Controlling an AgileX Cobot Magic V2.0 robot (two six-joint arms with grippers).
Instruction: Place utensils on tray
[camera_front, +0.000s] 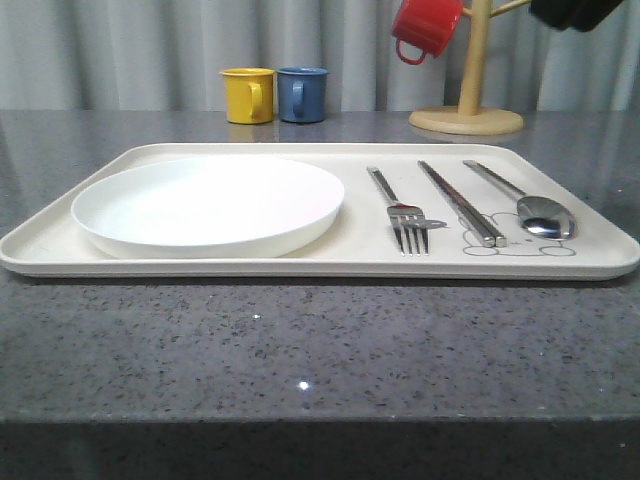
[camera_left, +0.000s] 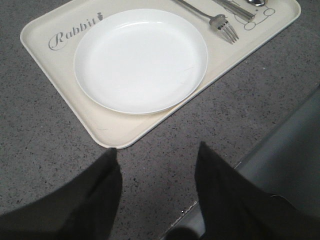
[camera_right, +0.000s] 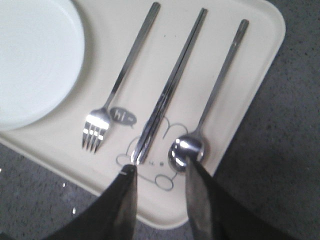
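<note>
Fork (camera_front: 405, 212), chopsticks (camera_front: 460, 203), spoon (camera_front: 530, 205) lie on tray (camera_front: 330, 268), frame right; placing looks finished. Right gripper (camera_right: 159, 172) released above spoon; retreat likely next.

Rabbit drawing (camera_right: 150, 160) partly hidden under chopsticks (camera_right: 170, 90) and spoon (camera_right: 187, 150)
</note>
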